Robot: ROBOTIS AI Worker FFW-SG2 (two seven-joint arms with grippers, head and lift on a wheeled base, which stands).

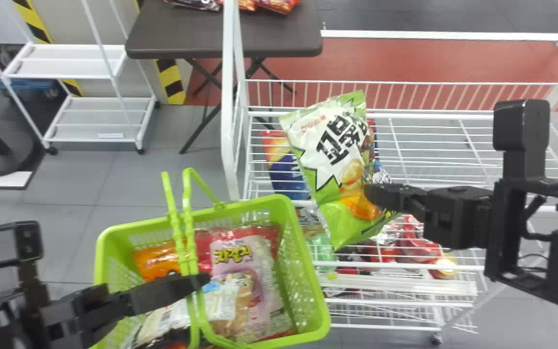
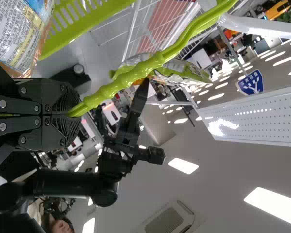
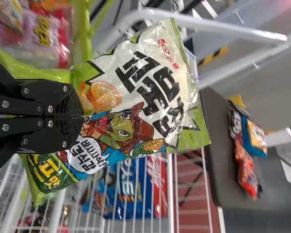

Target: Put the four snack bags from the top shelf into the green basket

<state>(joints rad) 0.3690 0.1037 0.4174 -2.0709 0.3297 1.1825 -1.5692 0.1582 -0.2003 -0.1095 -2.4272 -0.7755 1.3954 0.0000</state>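
Note:
A green and white snack bag [image 1: 334, 165] hangs above the wire shelf, gripped at its edge by my right gripper [image 1: 376, 196]. In the right wrist view the right gripper [image 3: 82, 115] is shut on that bag [image 3: 136, 97]. The green basket [image 1: 308, 286] stands at the left of the shelf, holding several bags, among them a pink one [image 1: 264, 291] and an orange one [image 1: 160, 261]. My left gripper [image 1: 201, 281] is at the basket's handles; in the left wrist view the left gripper [image 2: 72, 114] is shut on the green handle [image 2: 131, 73].
The white wire shelf [image 1: 434, 116] has an upright frame post [image 1: 229, 97] close beside the basket. A blue bag [image 1: 286, 167] and red packages [image 1: 417, 240] lie lower in the rack. Behind stands a dark table [image 1: 182, 34] with several bags; a white cart [image 1: 95, 118] is at the back left.

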